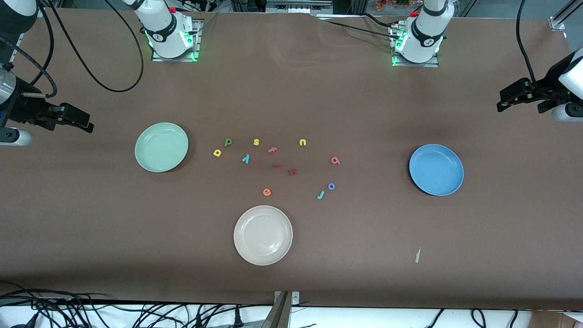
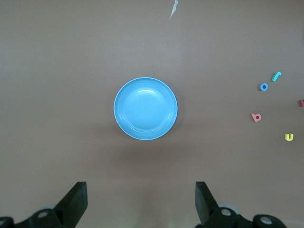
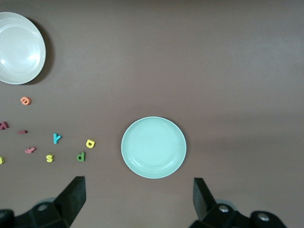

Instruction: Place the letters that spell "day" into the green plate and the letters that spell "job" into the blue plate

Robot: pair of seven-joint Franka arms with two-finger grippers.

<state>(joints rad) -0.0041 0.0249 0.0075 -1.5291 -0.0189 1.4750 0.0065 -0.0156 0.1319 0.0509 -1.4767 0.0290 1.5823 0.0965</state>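
Right now both plates sit bare: my green plate (image 1: 161, 147) at nine o'clock, my blue plate (image 1: 436, 169) at three. Between them lie green "d" (image 1: 228, 142), yellow "a" (image 1: 217, 153), light-blue "y" (image 1: 246, 158), pink "b" (image 1: 335, 160), blue "o" (image 1: 331, 186), teal "j" (image 1: 320, 195). Yellow "s" (image 1: 256, 142), "u" (image 1: 303, 142) and orange "e" (image 1: 267, 192) mix in; a cream plate (image 1: 263, 235) sits at six. My left gripper (image 1: 514, 98) and right gripper (image 1: 75, 120) wait spread wide at the table's ends, holding nothing.

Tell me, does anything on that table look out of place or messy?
Only a small pale scrap lying on the brown table, nearer the front camera than the blue plate; it matches neither letters nor plates. All three plates sit empty.
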